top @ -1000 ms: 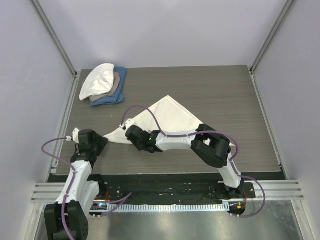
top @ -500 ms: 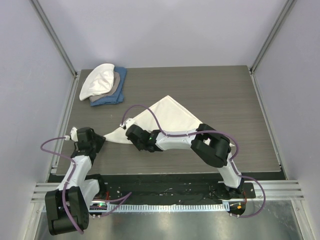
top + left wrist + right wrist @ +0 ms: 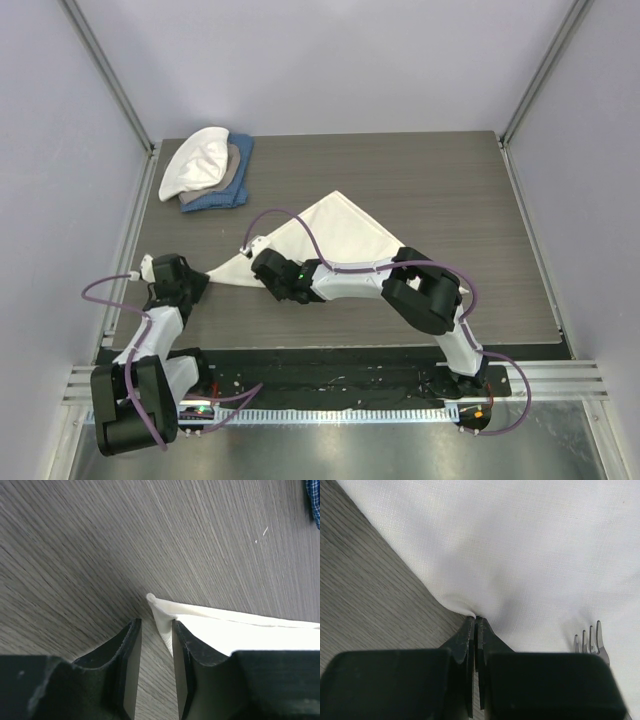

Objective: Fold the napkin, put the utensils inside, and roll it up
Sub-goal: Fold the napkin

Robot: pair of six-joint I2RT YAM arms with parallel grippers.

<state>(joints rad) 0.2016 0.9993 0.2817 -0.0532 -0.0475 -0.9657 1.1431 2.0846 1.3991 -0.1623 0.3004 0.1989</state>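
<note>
The cream napkin [image 3: 335,232] lies folded into a triangle in the middle of the table. My right gripper [image 3: 262,266] is at its near-left edge. The right wrist view shows this gripper [image 3: 475,621] shut on a pinch of the napkin's [image 3: 520,545] edge. The fork's tines [image 3: 589,639] rest on the cloth just to the right; its handle is hidden. My left gripper [image 3: 188,284] sits at the napkin's left corner. In the left wrist view its jaws [image 3: 156,626] stand narrowly apart, and the corner tip [image 3: 161,614] pokes between them, against the right finger.
A stack of white, tan and blue cloths [image 3: 208,170] lies at the table's far left corner; its blue edge [image 3: 315,500] shows in the left wrist view. Metal frame posts and walls close in both sides.
The left gripper's jaws have narrowed around the napkin's corner, and the left arm has shifted slightly forward and down. The right arm has kept still, holding the edge.
</note>
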